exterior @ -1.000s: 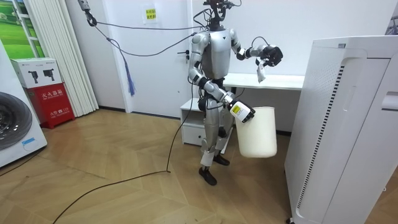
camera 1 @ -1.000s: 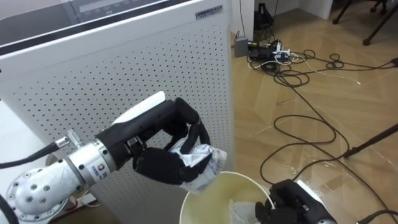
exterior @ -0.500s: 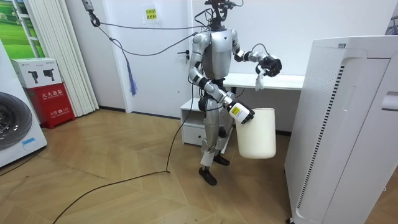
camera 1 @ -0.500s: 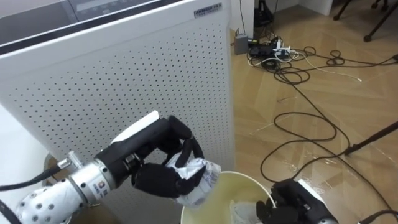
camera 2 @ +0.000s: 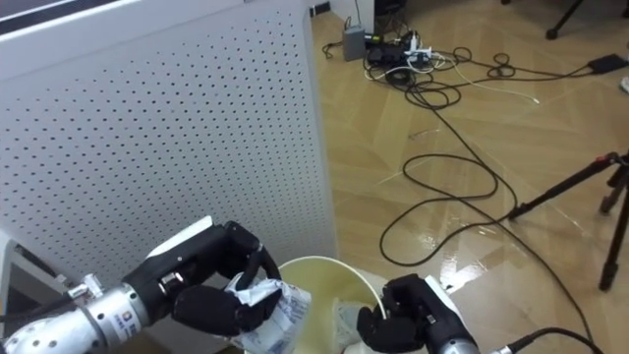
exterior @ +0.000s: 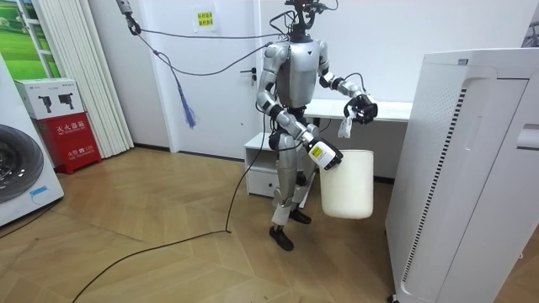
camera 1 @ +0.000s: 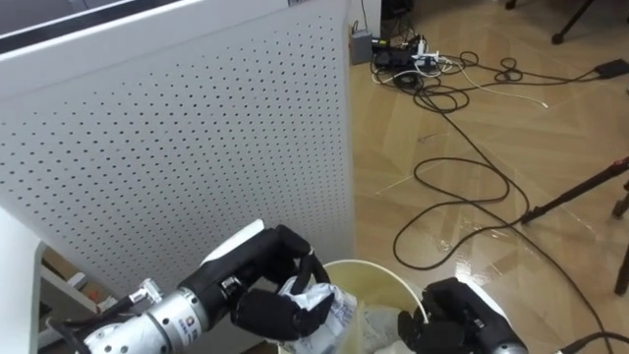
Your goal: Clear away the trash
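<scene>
Left eye view gives me the clearest look at the left hand (camera 1: 257,295): it comes in from the lower left with its dark fingers curled tight round the garbage (camera 1: 322,307), a crumpled white wrapper with some print on it. The wad sticks out of the fist to the right, and its free end lies over the near-left part of the bin's rim (camera 1: 366,266), above the pale yellow inside. Something pale lies in the bin, but I cannot tell what it is. At the lower right, the right hand (camera 1: 460,317) has its fingers hooked over the rim, clamped on the bin. Just left of the bin and behind the left hand stands a white perforated cabinet (camera 1: 197,138). To the right, black cables (camera 1: 462,187) loop over the wooden floor, running back to a power strip (camera 1: 403,54) at the far end, and a dark stand leg (camera 1: 580,187) slants across near the right edge. From the room view, I see the robot standing upright between a white desk (exterior: 383,109) and the tall cabinet, with the bin hanging at hip height from its right hand. Its left hand is raised just above the bin's mouth. There the wrapper hangs from the fist with its long axis roughly vertical, pointing down at the opening.
</scene>
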Motion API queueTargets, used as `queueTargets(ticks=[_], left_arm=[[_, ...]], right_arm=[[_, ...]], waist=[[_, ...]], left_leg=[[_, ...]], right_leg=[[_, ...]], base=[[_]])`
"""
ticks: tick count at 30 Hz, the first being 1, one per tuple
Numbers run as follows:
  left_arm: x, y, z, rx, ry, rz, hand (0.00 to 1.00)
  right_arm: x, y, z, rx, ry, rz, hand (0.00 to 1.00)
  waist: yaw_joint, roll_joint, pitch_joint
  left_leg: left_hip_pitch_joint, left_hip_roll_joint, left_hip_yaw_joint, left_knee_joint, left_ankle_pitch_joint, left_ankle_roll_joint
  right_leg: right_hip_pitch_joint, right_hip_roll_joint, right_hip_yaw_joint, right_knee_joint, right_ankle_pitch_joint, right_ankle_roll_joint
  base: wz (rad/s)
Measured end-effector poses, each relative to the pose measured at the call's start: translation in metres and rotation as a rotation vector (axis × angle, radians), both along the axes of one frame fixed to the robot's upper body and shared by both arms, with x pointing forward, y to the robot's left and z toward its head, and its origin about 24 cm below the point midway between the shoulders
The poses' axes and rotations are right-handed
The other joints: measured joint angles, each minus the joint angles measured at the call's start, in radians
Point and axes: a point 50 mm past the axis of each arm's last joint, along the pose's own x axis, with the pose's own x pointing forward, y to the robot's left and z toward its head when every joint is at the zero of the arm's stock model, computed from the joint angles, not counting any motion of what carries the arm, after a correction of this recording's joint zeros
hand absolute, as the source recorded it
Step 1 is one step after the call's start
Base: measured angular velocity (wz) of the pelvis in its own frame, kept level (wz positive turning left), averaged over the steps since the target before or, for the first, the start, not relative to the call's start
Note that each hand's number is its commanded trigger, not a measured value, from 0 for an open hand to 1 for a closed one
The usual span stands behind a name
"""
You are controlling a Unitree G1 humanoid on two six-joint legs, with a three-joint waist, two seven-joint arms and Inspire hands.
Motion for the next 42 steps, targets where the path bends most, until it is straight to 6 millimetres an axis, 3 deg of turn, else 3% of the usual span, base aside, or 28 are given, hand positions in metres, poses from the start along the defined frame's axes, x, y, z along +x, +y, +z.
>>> queueTargets(ticks=[1,2,19,28,42], left_arm=[[0.000,0.000,-0.001,-0.001,0.003,0.001,0.65],[0.000,0.000,-0.002,-0.001,0.007,0.003,0.00],[0.000,-0.006,-0.004,-0.023,0.006,0.016,0.00],[-0.001,-0.020,-0.006,-0.091,0.006,0.025,0.00],[-0.003,-0.034,-0.003,-0.170,-0.027,0.018,0.00]], right_arm=[[0.000,0.000,0.000,0.000,0.000,0.001,1.00],[0.000,0.001,0.000,0.000,0.001,0.003,1.00],[-0.001,0.002,-0.001,0.041,0.008,-0.007,1.00],[-0.002,0.009,-0.004,0.039,0.016,0.015,1.00],[-0.002,0.022,-0.004,0.083,-0.004,0.028,1.00]], waist=[[0.000,-0.001,0.0000],[0.000,-0.002,-0.0003],[0.000,-0.008,-0.0047],[0.000,-0.030,-0.0145],[0.001,-0.043,-0.0060]], left_leg=[[0.000,0.000,0.000,0.000,0.000,0.000],[0.000,0.000,0.000,0.001,0.000,0.000],[-0.003,-0.003,0.010,0.009,0.000,0.000],[0.002,-0.002,0.016,0.010,0.000,0.000],[0.001,-0.001,0.021,0.024,0.000,0.000]], right_leg=[[0.000,0.000,0.000,0.000,0.000,0.000],[0.000,0.000,0.000,0.000,0.000,0.000],[-0.014,-0.001,0.012,0.018,-0.001,-0.001],[-0.010,-0.001,0.012,0.019,-0.001,-0.001],[-0.007,-0.001,0.015,0.021,-0.001,-0.002]], base=[[0.00],[0.00],[-0.01],[0.00],[-0.01]])
